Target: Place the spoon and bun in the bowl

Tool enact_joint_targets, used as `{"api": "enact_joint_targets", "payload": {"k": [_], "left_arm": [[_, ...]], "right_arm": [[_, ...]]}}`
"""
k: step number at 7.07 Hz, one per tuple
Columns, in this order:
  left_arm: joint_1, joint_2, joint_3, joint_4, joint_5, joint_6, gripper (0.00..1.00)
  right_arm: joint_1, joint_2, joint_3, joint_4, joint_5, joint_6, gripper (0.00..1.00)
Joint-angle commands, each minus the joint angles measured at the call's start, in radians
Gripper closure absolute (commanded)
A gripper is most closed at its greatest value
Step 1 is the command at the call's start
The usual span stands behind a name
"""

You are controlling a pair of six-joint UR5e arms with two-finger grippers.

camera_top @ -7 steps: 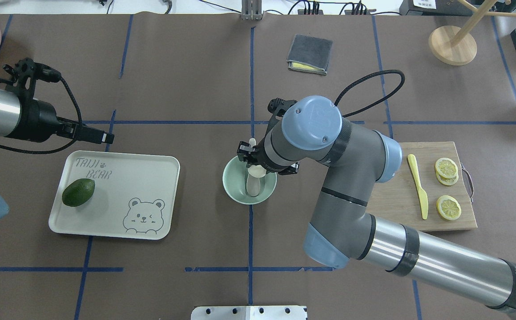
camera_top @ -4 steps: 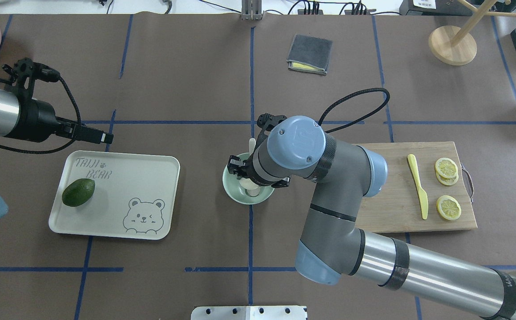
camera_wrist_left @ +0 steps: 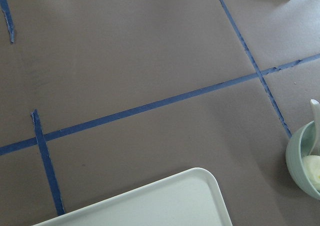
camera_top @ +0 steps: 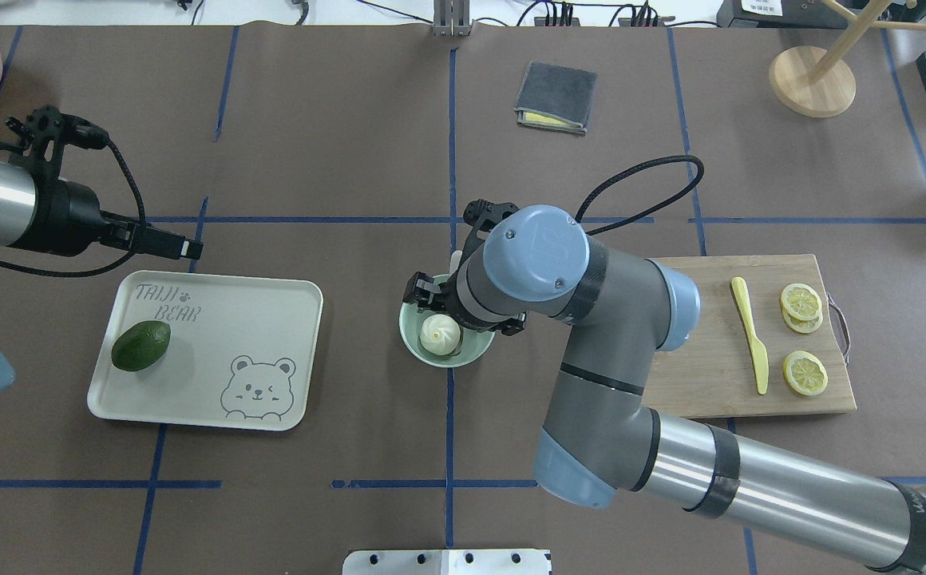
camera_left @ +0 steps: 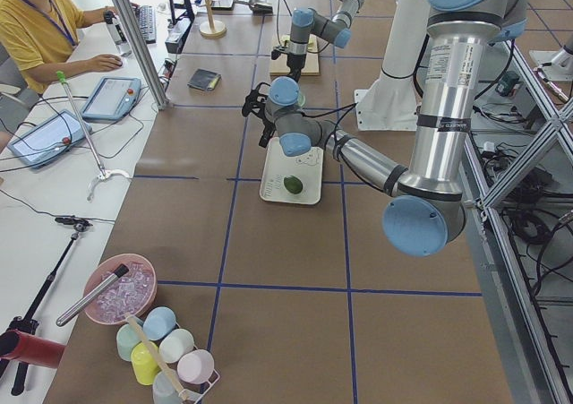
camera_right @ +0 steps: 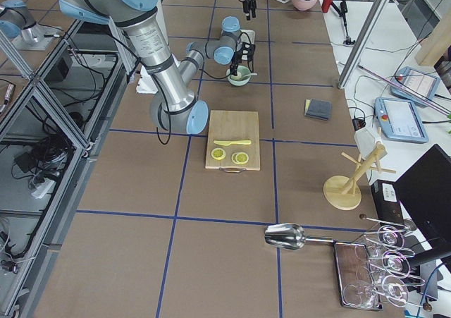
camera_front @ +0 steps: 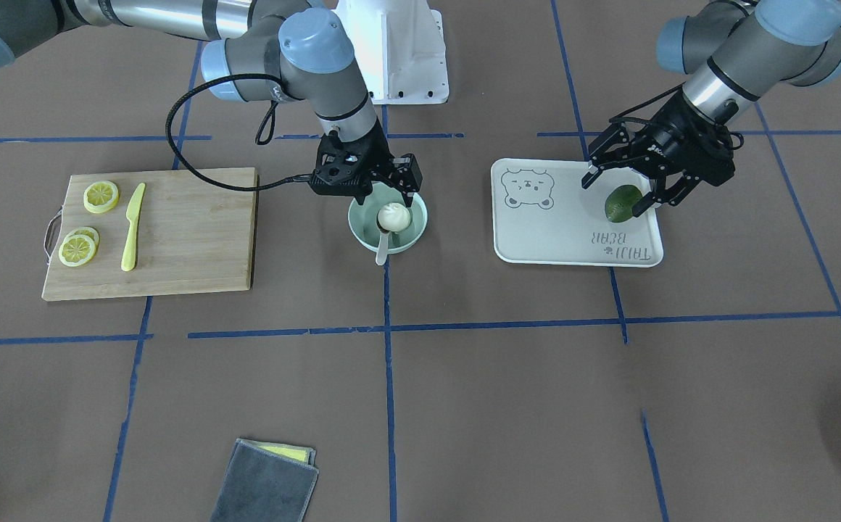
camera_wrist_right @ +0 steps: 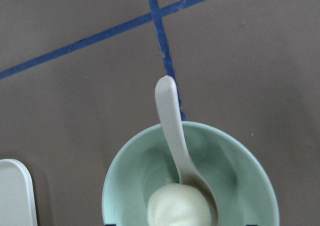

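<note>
at the middle of the brown tabletop (camera_top: 335, 160), right on a blue tape line: a pale green bowl (camera_top: 443, 361). inside it, a white bun (camera_top: 440, 334), pleated top up, lying loose with nothing gripping it. also in the bowl, a pale spoon (camera_front: 382, 250): scoop down on the bottom and touching the bun, handle leaning on the rim and poking out past it, on the side away from the robot's base. in the right wrist view, bun partly covering the scoop, handle crossing the rim toward the tape line.

right end effector (camera_front: 384, 192) just above the bowl, toward the side nearer the base, pointing down. jaws spread wide, empty, clear of the bun on both sides.

left end effector (camera_front: 615, 194) well apart from the bowl, hanging above the far edge of a pale tray (camera_top: 271, 319) with a bear drawing. jaws spread here too, holding nothing. on the tray near that end, a dark green avocado (camera_top: 140, 346), lying untouched. in the left wrist view, only a corner of the tray, bare tabletop with tape lines, and a sliver of the bowl with the spoon handle at the right edge.

on the robot's right side, a wooden cutting board (camera_top: 702, 375) carrying a yellow knife (camera_top: 750, 331) and lemon slices (camera_top: 801, 302), two overlapping and one apart. farther out on the tabletop, a folded grey cloth (camera_top: 555, 97) with a yellow edge showing.
</note>
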Motion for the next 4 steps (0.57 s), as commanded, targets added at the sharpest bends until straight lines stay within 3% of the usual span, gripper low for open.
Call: {"api": "enact_joint_targets", "payload": {"k": [1,2,4], "left_arm": [[-0.054,0.075,0.014,0.001,-0.002,0.192,0.01],[-0.119,0.134,0.029,0.003,-0.003,0.334,0.01],[-0.33,0.178,0.124,0.012,-0.087,0.658,0.01]], "right_arm": [[0.129,-0.267,0.236,0.003,0.133,-0.02,0.0],[0.262,-0.398,0.302,0.003,0.276,-0.156,0.0],[0.561,-0.593,0.275,-0.009,0.463,-0.659,0.0]]}}
